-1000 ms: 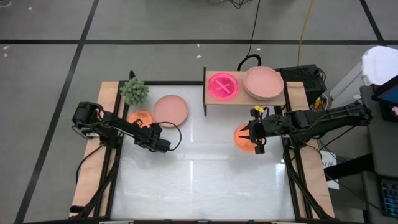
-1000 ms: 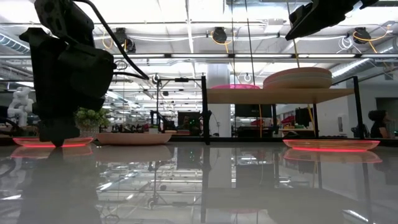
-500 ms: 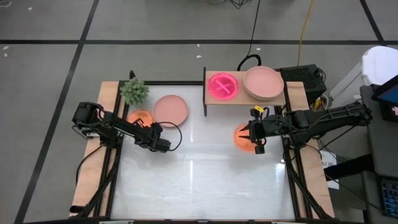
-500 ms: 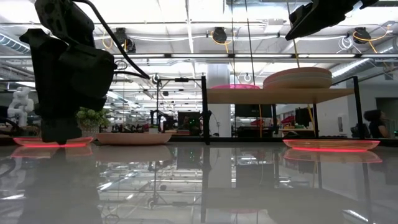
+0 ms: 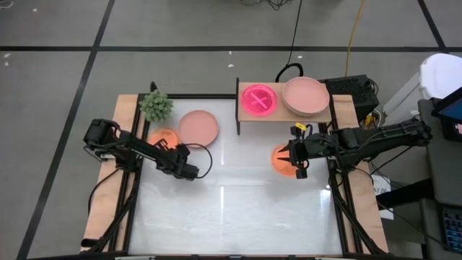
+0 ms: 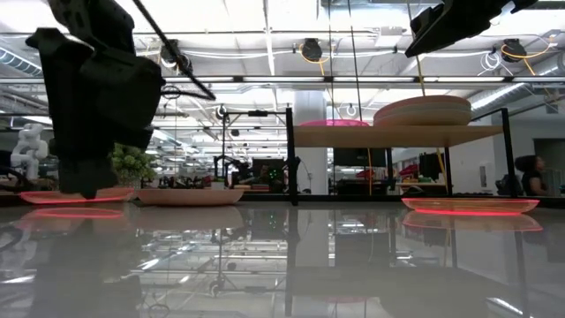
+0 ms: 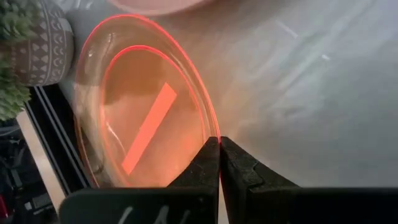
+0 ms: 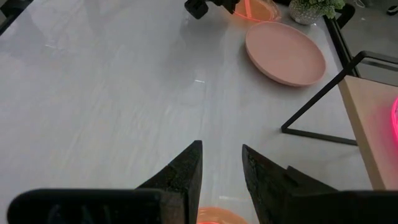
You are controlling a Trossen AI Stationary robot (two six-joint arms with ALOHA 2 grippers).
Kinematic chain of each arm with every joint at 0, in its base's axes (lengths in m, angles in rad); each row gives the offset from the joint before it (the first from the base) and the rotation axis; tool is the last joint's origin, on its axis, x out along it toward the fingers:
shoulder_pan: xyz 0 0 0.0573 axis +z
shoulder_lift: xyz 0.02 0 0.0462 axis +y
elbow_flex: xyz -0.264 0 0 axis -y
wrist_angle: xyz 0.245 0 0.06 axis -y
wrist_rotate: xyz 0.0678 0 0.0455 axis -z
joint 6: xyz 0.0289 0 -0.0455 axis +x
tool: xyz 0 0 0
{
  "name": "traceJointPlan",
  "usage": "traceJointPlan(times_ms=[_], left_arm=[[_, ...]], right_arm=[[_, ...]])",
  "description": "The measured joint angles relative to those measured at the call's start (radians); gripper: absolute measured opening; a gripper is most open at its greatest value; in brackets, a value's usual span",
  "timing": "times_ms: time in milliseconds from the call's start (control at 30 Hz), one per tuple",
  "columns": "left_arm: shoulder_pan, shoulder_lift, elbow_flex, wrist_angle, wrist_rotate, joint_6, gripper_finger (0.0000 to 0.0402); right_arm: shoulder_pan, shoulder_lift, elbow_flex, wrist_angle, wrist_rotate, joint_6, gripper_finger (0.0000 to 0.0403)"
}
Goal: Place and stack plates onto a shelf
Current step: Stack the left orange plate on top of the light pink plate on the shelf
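translucent orange round plate lies on the white table beside the plant, its rim pinched between the left gripper's closed fingers; right gripper, fingers apart, hovers over another orange plate.

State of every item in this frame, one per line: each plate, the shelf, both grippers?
Left gripper: shut on the orange plate's rim.
Orange plate: near the plant, one edge lifted.
Salmon plate: flat on the table, untouched.
Second orange plate: flat on the table, under the right gripper.
Right gripper: open, empty.
Shelf: holds a neon pink plate and stacked larger plates.
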Motion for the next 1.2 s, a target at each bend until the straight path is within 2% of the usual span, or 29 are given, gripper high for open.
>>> traceJointPlan(times_ms=[233,600,833,1200], left_arm=[[-0.051,0.000,0.096,-0.096,0.002,0.000,0.0001],[-0.127,0.000,0.227,-0.108,0.035,0.058,0.0000],[-0.165,0.000,0.352,-0.119,0.031,0.189,0.0000],[-0.144,0.000,0.568,-0.200,-0.040,0.464,0.0000]], right_arm=[[0.000,0.000,0.000,0.000,0.000,-0.001,0.0095],[0.000,0.000,0.000,0.000,-0.003,0.000,0.0095],[0.000,0.000,0.000,-0.020,-0.003,0.007,0.0095],[0.000,0.000,0.000,-0.094,-0.003,0.057,0.0095]])
